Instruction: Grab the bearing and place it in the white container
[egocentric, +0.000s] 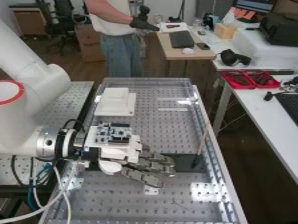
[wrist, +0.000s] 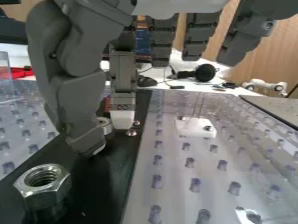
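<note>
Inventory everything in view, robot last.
Hex nut: 1, silver, on strip
Rounded metal part: 1, silver, beside hand
Strip: 1, black, across bench
Container: 1, white, bench's far left
Block: 1, white, on bench
Stick: 1, tan, bench's right
Trays: 2, red, side table
Bag: 1, black, beyond trays
Carton: 1, brown, behind bench
Hand: 1, dark grey, over strip
Arm: 1, white, high view's left

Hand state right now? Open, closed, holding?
Hand: over the dark bar; can't tell whether it's open, closed or holding anything.
</note>
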